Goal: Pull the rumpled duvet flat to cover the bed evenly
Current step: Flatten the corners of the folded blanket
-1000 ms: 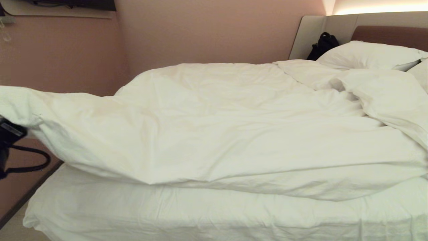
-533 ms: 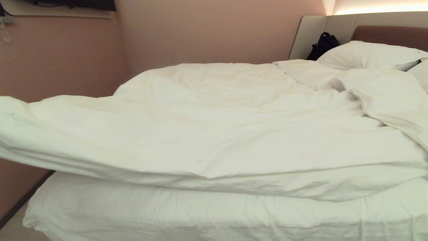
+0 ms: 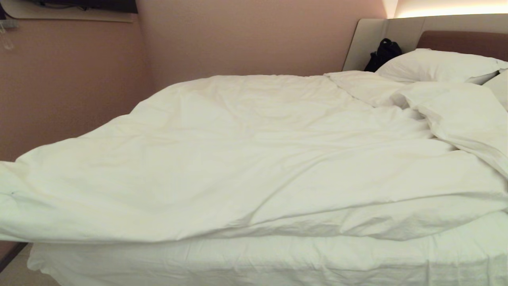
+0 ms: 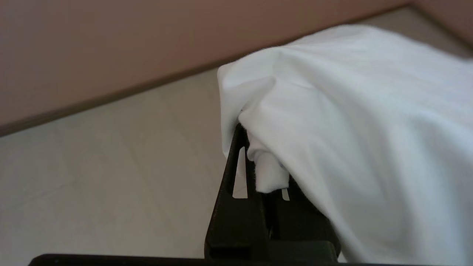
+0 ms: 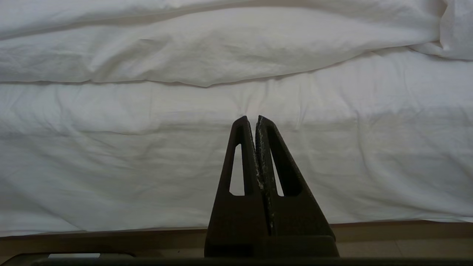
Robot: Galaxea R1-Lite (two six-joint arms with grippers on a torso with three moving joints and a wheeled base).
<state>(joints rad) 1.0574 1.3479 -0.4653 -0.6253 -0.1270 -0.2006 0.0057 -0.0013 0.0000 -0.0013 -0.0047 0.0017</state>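
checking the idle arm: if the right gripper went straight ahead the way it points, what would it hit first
Most likely the sheeted side of the bed. The right gripper, shut and empty, points at that white face just below the duvet's overhanging edge. How far off it is cannot be told.

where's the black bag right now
In the head view the black bag sits at the upper right, against the beige surround at the head of the bed, just left of the pillow.

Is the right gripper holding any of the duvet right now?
No. In the right wrist view the right gripper is shut on nothing, hanging in front of the bed, apart from the duvet above.
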